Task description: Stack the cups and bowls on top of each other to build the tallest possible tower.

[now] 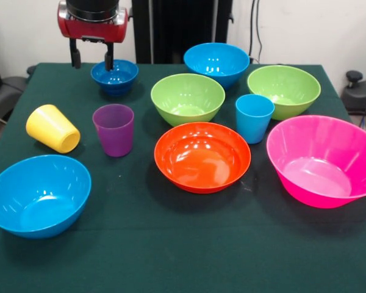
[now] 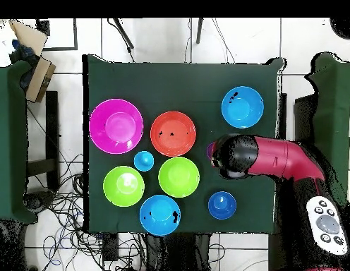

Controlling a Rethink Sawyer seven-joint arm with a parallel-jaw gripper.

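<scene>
My gripper (image 1: pixel 93 60) hangs open and empty at the middle left, above the table. In the front view, its right finger (image 1: pixel 109 61) lines up with the rim of the small dark blue bowl (image 1: pixel 114 76) (image 2: pixel 222 205). A yellow cup (image 1: pixel 53 128) lies on its side; a purple cup (image 1: pixel 113 129) and a light blue cup (image 1: pixel 254 117) (image 2: pixel 143 161) stand upright. Separate on the cloth sit an orange bowl (image 1: pixel 202 157), a pink bowl (image 1: pixel 323 160), two lime green bowls (image 1: pixel 188 97) (image 1: pixel 283 90) and two light blue bowls (image 1: pixel 216 63) (image 1: pixel 38 194). Overhead, the arm (image 2: pixel 266 157) hides the yellow cup and most of the purple cup (image 2: pixel 209 149).
Nothing is stacked. The dark green tablecloth (image 1: pixel 171 256) shows bare along the front edge. Overhead, a cardboard box (image 2: pixel 38 74) sits on a side table at the left, and cables (image 2: pixel 65 212) lie on the floor beside the table.
</scene>
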